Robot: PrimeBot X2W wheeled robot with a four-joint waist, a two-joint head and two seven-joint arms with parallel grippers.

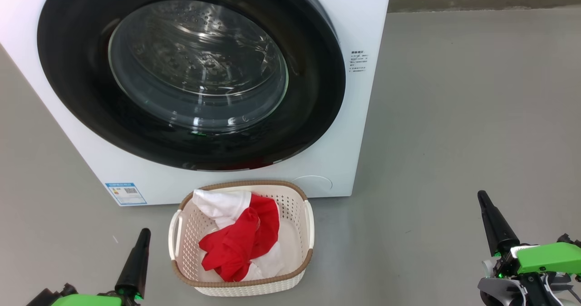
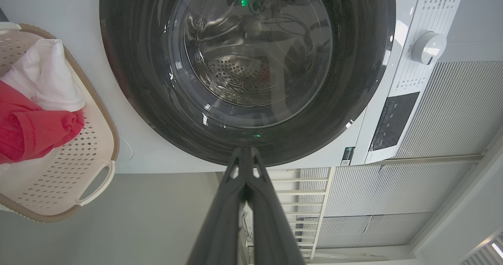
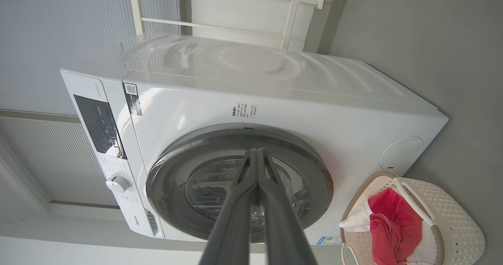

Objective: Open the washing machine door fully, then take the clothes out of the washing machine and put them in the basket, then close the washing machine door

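The left gripper (image 1: 142, 239) has its two dark fingers pressed together with nothing between them. The right gripper (image 1: 484, 201) is the same: closed to a point and empty. Both hang low with their fingers aimed forward, touching nothing.

Just ahead of the left fingertips, toward their inner side, the basket (image 1: 309, 226) sits on the floor (image 1: 454, 138). It lies between the two grippers, near the left one and well apart from the right. Beyond it, past both sets of fingertips, stands the washing machine (image 1: 358, 29), its front facing them.

I judge the task to be at its last step or just past it, so what remains is making sure of the latch. The black ring looks flush with the white front, but I cannot tell whether it has caught. If a push is needed, closed fingertips should press squarely on the ring's outer edge opposite the hinge. The bulging glass is a poor target, since the tips would likely slide. I cannot tell which side carries the hinge. Any reach should pass above the basket so the forearm does not knock it.

The washing machine door (image 1: 195, 70) shows a wide glossy black ring around a clear window. A bare perforated drum is visible behind the glass, with no fabric that I can see. The clothes (image 1: 236, 244) lie in the basket, the red one crumpled over the white, with a white corner draped at the far rim.
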